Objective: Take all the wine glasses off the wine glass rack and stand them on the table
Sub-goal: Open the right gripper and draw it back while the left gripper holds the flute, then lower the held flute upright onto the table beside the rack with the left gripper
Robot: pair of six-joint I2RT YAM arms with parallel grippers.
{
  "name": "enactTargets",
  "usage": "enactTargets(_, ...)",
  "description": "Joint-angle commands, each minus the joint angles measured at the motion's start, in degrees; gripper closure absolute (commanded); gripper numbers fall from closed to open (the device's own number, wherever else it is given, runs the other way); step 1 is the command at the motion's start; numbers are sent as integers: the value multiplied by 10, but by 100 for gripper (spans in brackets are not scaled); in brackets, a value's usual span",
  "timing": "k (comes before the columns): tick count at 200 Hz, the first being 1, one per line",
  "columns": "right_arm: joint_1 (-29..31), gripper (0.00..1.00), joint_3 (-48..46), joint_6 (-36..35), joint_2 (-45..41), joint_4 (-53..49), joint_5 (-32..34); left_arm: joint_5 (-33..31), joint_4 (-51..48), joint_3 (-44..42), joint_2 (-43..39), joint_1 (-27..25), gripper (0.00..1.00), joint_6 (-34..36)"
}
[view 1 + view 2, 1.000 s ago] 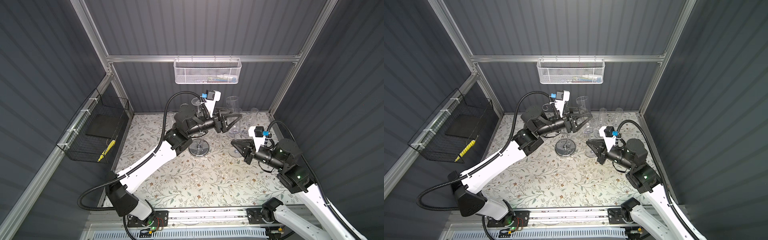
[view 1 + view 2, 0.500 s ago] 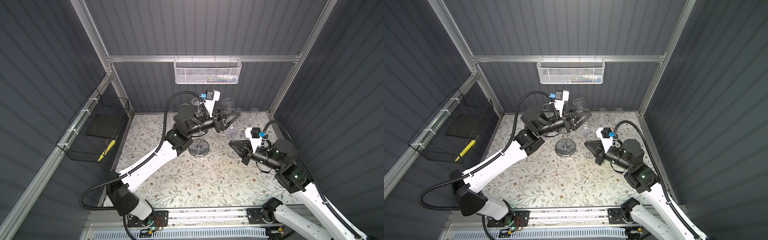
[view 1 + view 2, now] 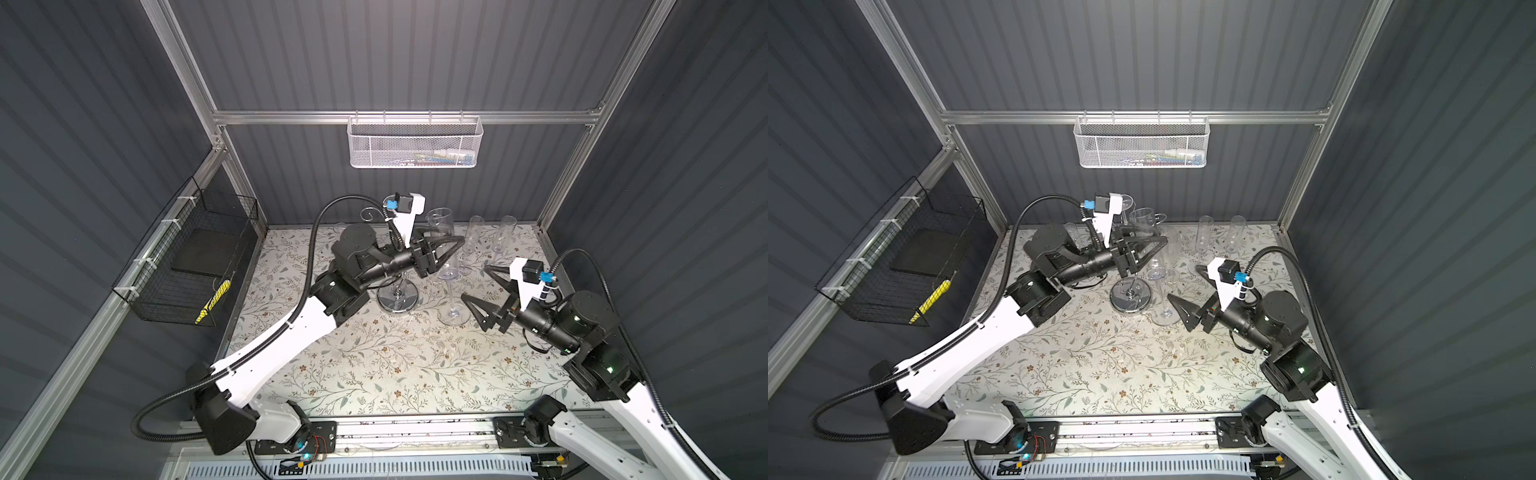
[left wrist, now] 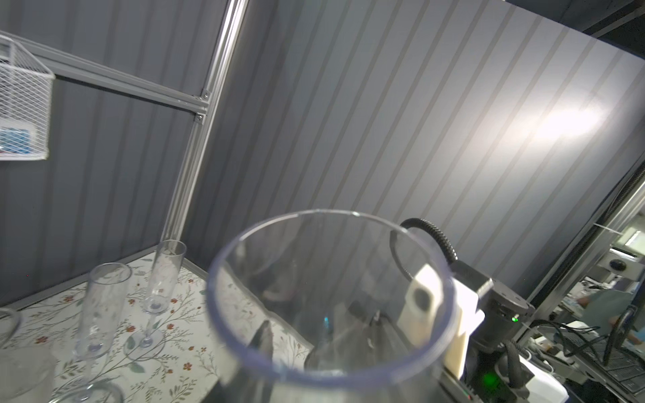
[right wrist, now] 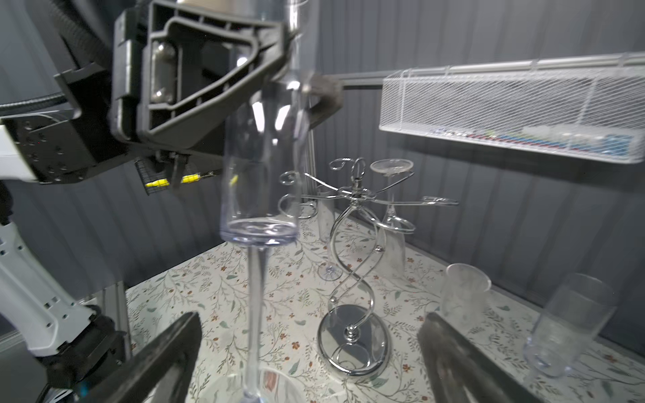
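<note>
A tall clear wine glass (image 3: 444,245) (image 5: 260,174) is upright beside the wine glass rack (image 5: 352,244), off its arms. My left gripper (image 3: 455,245) (image 3: 1163,241) is shut on the glass's bowl, whose rim (image 4: 331,296) fills the left wrist view. The glass's foot (image 3: 453,318) is in the air, well above the floral table. My right gripper (image 3: 476,282) (image 5: 310,324) is wide open, one finger on each side of the stem (image 5: 254,296) and clear of it. Another wine glass (image 5: 392,223) hangs upside down on the rack.
The rack's mirrored base (image 3: 397,299) sits just left of the held glass. Two flutes (image 3: 473,237) (image 3: 505,232) stand at the back right, and two more glasses (image 5: 464,293) (image 5: 565,321) stand near the rack. A white mesh basket (image 3: 415,141) hangs on the back wall, a black wire basket (image 3: 187,257) on the left.
My right gripper, shut low at the glass a moment ago, has opened wide. My left gripper has closed in on the bowl and holds it.
</note>
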Motion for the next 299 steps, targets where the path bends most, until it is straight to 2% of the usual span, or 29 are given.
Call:
enactTargets(1,2,1,20,-26,-19,-13,81,-80,-67,-23,-74,-1,71,76)
enactTargets(61,1,1,24,-31,-56,-45,161,-276,-204,-114,-227,0,70,179)
enactTargets(94,1,1,17,-21,-80,-52,193,-403,-215,-189,-289,0,68,203)
enactTargets(153,1,1,25,-29,-88,-64,219,-589,-124,-340,-367,0,67,221)
enactTargets(172,1,1,23,-28,-88,-62,226,-662,-71,-390,-370,0,67,228)
enactTargets(196,1,1,20,-13,-87,-55,226,-705,22,-443,-349,4,68,264)
enactTargets(214,1,1,15,-7,-87,-51,232,-691,83,-473,-325,34,68,263)
enactTargets(249,1,1,17,-5,-84,-51,240,-530,90,-471,-256,171,67,193)
enactTargets(299,1,1,22,-12,-70,-45,254,-395,175,-445,-133,267,65,191)
